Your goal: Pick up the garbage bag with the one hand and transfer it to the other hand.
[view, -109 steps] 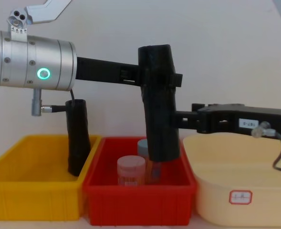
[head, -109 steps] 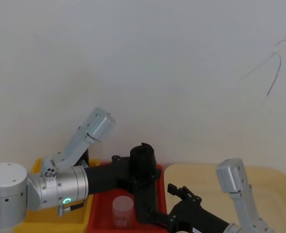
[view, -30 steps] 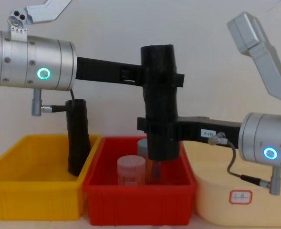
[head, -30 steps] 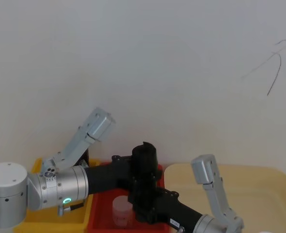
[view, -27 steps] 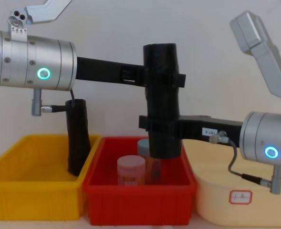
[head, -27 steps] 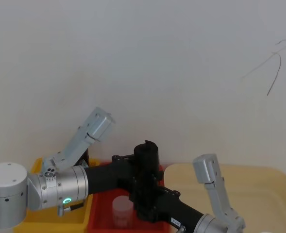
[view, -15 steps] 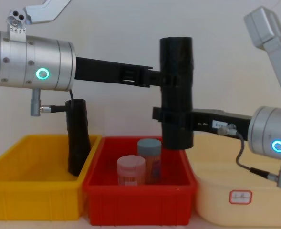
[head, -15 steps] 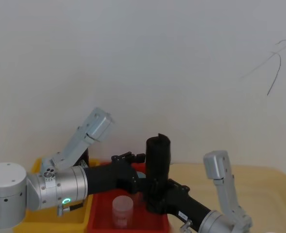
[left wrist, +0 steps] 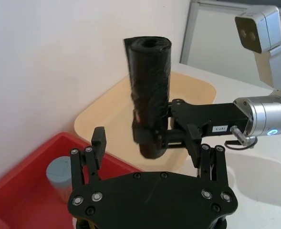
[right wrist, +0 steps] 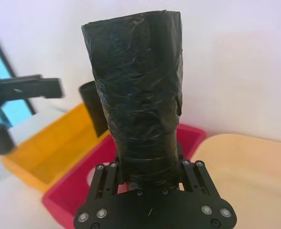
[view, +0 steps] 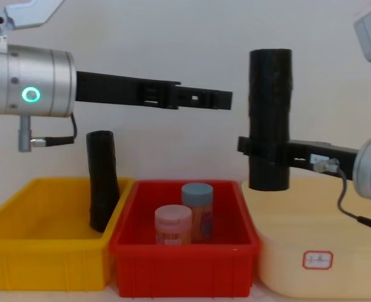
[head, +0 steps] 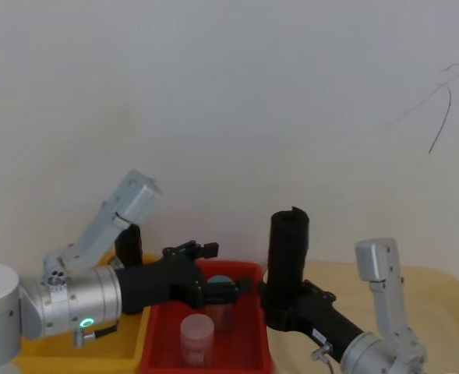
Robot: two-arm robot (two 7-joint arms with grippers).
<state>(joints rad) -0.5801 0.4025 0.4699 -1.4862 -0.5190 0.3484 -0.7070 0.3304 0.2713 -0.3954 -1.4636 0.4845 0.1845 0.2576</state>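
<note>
Now that the left gripper [view: 220, 99] has let go and drawn back, open above the red bin [view: 184, 258], the handover looks done. Garbage-bag roll [view: 270, 107] upright, clamped low by the right gripper [view: 254, 148], over the rim of the cream tub [view: 317, 233].

Three containers side by side: yellow bin [view: 46, 258] left, red bin [view: 182, 267] middle, cream tub [view: 286, 267] right, with a small white label [view: 317, 259] on its front. A black roll [view: 102, 181] stands in the yellow bin at its right wall, slightly tilted. The red bin holds two jars: the pink-lidded jar [view: 173, 225] in front, the taller blue-lidded jar [view: 197, 207] just behind. White wall [view: 172, 38] with a thin dark scratch [head: 439, 109].
</note>
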